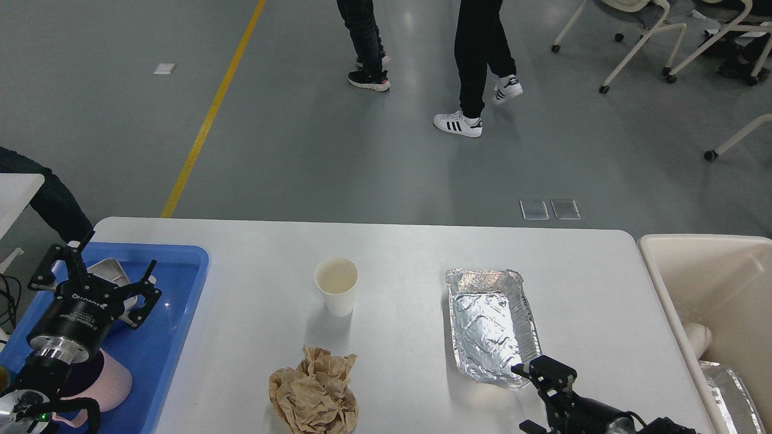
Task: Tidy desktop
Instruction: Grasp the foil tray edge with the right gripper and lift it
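The white desktop (410,247) carries a white paper cup (336,285) standing upright, a crumpled brown paper wad (315,398) at the front, and an empty foil tray (491,325) right of centre. My right gripper (535,396) is open and empty, low at the front edge, just off the foil tray's near right corner. My left gripper (104,264) is open and empty above the blue tray (181,301), over a metal container (113,271).
A pink cup (114,383) lies in the blue tray under my left arm. The cream bin (693,265) stands off the right end, with a foil tray (730,386) and a pale cup (696,337) in it. People and chairs are on the floor beyond.
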